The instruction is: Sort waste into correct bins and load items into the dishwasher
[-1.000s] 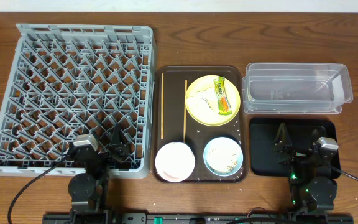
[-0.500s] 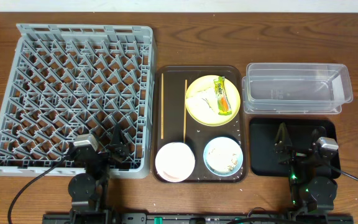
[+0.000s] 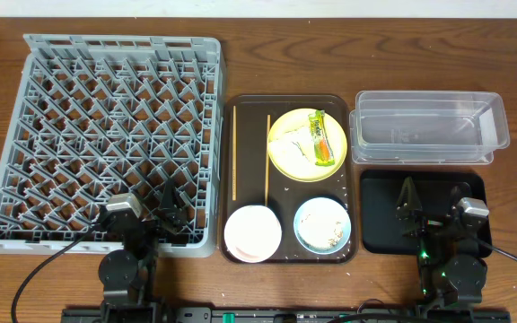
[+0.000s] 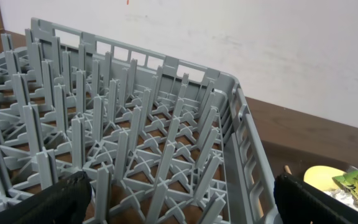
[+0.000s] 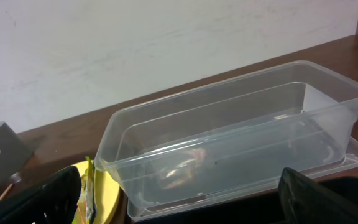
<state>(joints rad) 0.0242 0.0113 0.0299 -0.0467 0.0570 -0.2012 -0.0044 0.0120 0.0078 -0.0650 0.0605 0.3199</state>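
The big grey dish rack [image 3: 115,135] fills the left of the table and shows in the left wrist view [image 4: 135,137]. A yellow plate [image 3: 285,161] on the brown tray holds crumpled white paper [image 3: 290,146] and a green-and-yellow wrapper [image 3: 323,139]. Two chopsticks [image 3: 267,152] lie left of it. A white bowl [image 3: 252,232] and a light-blue bowl [image 3: 322,225] with crumbs sit at the tray's front. The clear tub [image 3: 429,126] and black tray [image 3: 380,229] are on the right. My left gripper [image 3: 167,215] is open over the rack's front corner. My right gripper [image 3: 431,208] is open over the black tray.
The brown serving tray [image 3: 240,117] lies between the rack and the bins. The clear tub [image 5: 229,137] and the plate's edge [image 5: 101,199] show in the right wrist view. A wall runs behind the table. The small white cup is not in view.
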